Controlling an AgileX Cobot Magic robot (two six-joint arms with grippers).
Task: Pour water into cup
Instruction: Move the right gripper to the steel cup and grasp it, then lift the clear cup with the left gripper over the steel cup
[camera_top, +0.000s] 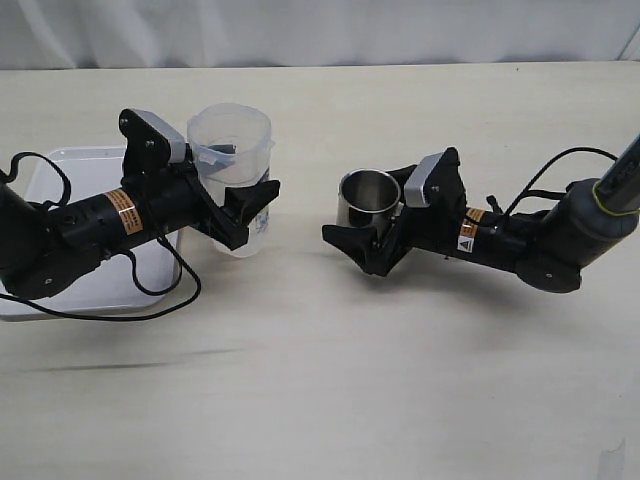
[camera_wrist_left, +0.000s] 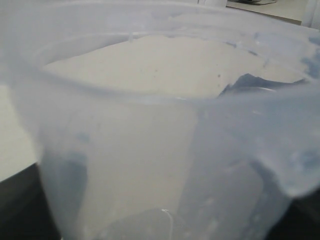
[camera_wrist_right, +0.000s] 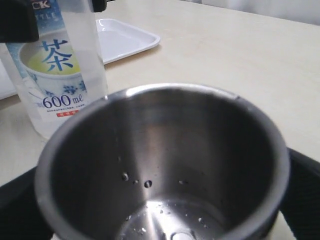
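The steel cup (camera_top: 368, 197) stands upright on the table right of the middle, and my right gripper (camera_top: 372, 238) is open around it, one black finger on each side. In the right wrist view the cup (camera_wrist_right: 165, 150) fills the frame, with drops on its wall and a thin wet glint of water (camera_wrist_right: 175, 227) at the bottom. My left gripper (camera_top: 243, 212) is shut on the translucent plastic container (camera_top: 232, 150), held upright just left of the cup and apart from it. The container (camera_wrist_left: 150, 150) fills the left wrist view and hides the jaws.
A white tray (camera_top: 60, 200) lies at the left under the left arm; it also shows in the right wrist view (camera_wrist_right: 125, 37). Black cables trail beside both arms. A pale curtain hangs behind the table's far edge (camera_top: 320, 66).
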